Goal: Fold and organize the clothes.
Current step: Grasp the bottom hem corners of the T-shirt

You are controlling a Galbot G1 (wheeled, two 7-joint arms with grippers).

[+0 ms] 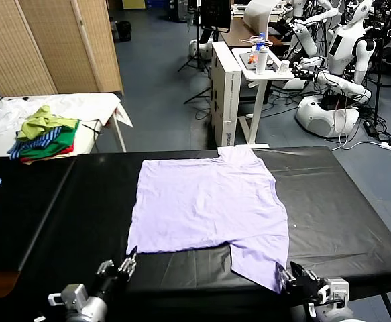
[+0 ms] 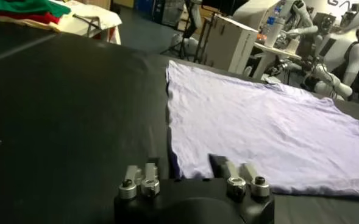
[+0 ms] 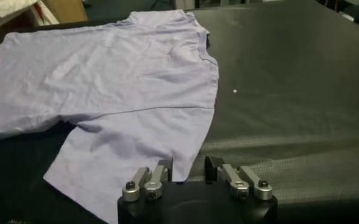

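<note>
Black-covered table (image 1: pixel 356 221) is spread with the lavender T-shirt (image 1: pixel 208 204); its near hem corner is near the left gripper (image 1: pixel 131 258), its sleeve corner near the right gripper (image 1: pixel 284 276).

The head view looks down and forward from above the near edge of the black table (image 1: pixel 329 221). Each wrist view sits low, just behind its own gripper, facing across the tabletop toward the far side. All three share the lavender T-shirt (image 1: pixel 208 204).
</note>
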